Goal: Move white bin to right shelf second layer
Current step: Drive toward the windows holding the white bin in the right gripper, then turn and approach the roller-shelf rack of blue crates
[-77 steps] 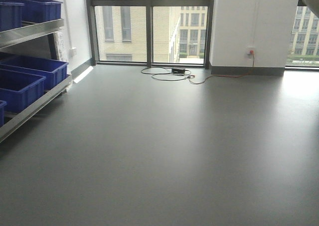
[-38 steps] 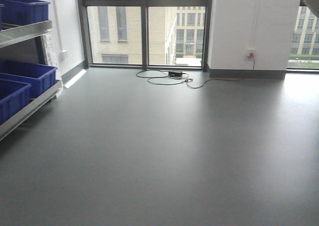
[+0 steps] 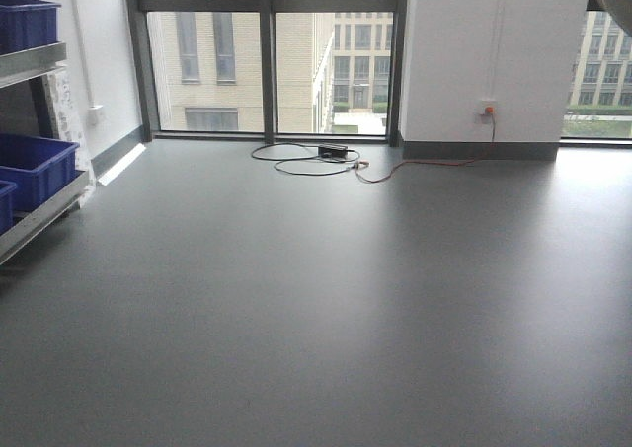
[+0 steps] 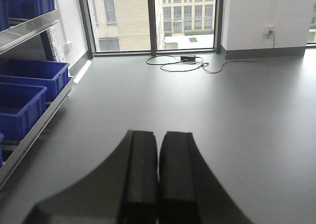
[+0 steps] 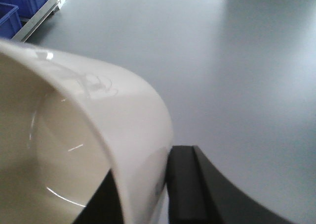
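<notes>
Operator: Bin position, please. Where is the white bin [image 5: 98, 135] relative to the rack [image 4: 29, 31]?

Observer: Well apart from the rack, held up over open floor [image 3: 316, 299]. The right gripper [image 5: 143, 187] has it, with its two dark fingers clamped on the bin's wall just under the rim, one on each side. In the right wrist view the rack and its blue crates [image 4: 19, 105] show only as a far corner beyond the bin.

Operator: And the other arm?

Observer: The left gripper [image 4: 158, 140] has its pads pressed together with nothing between them. It points out over the floor beside the rack.

Operator: How will the tub handle?

Observer: Light, I'd judge, since it looks empty and thin-walled. It seems stiff enough to hang from one wall, but it is smooth and glossy, so a one-sided pinch could let it slip or swing. It has no handles, so the rim and the wall just below it are the only hold — near a rounded corner it should flex least. I wouldn't call it fragile.

Operator: Is the right shelf second layer in sight?

Observer: No. The only rack in view holds blue crates, and I see no roller level on it. I'd say the carry is under way and the placing not yet begun.
</notes>
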Motion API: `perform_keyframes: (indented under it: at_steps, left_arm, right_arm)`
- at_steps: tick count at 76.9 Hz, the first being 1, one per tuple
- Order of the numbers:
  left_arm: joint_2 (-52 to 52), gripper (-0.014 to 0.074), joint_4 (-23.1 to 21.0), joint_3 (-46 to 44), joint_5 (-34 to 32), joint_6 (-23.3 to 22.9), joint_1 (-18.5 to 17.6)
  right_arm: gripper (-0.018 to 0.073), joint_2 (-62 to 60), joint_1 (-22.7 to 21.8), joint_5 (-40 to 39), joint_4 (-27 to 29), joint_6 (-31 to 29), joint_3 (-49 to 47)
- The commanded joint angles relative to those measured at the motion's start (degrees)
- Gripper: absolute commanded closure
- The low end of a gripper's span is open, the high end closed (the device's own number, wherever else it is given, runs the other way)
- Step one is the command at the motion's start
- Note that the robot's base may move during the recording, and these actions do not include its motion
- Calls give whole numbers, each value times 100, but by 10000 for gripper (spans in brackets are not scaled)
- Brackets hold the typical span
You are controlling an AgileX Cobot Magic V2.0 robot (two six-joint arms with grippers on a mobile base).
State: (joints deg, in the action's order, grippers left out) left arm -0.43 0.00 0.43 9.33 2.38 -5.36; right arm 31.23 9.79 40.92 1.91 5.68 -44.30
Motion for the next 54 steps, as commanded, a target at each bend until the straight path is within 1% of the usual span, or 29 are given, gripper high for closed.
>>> perform_keyframes:
  at_steps: [1, 54]
  left_arm:
    - [-81, 512, 0, 211, -490, -18, -46]
    - [-81, 512, 0, 211, -490, -18, -46]
  right_arm:
    - [504, 7, -36, -553, 7, -22, -178]
    - [504, 7, -36, -553, 7, -22, -178]
